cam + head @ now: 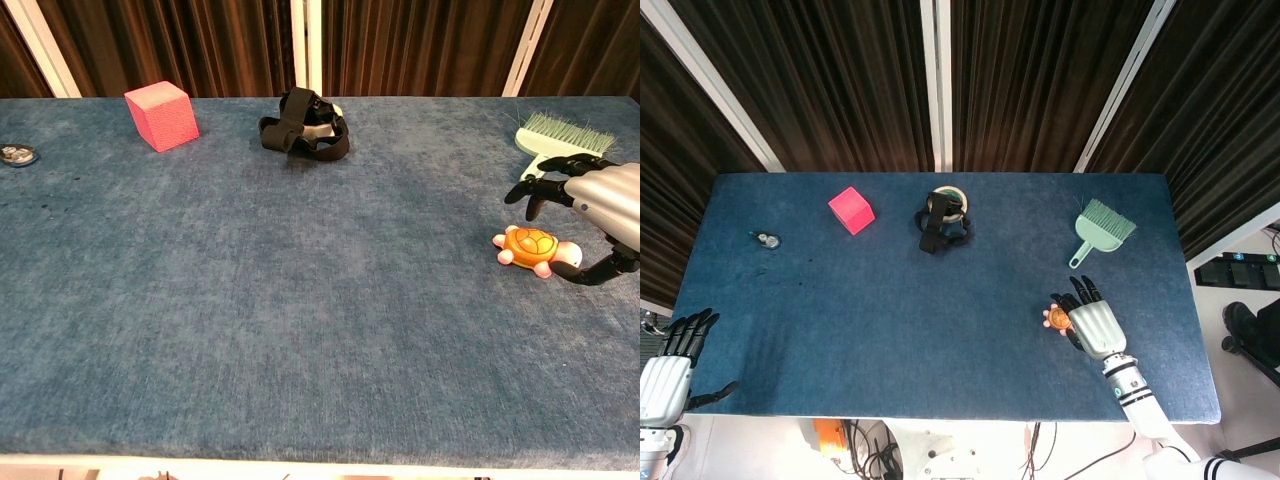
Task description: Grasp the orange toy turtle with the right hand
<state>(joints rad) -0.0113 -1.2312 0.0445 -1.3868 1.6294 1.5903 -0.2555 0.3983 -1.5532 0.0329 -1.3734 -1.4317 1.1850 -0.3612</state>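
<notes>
Your left hand [667,372] waits spread and empty off the near left corner of the blue felt-covered table [300,300]; leave it there. On the near right, the small orange plastic toy turtle [533,248] lies flat on the cloth, with your silver-backed right hand [600,215] just above it, fingers [535,190] lifted and parted, holding nothing. Lower the palm, curl fingers over the shell against the thumb below, and avoid nudging it away. Farther back, the green plastic hand brush [555,140] stays clear.
</notes>
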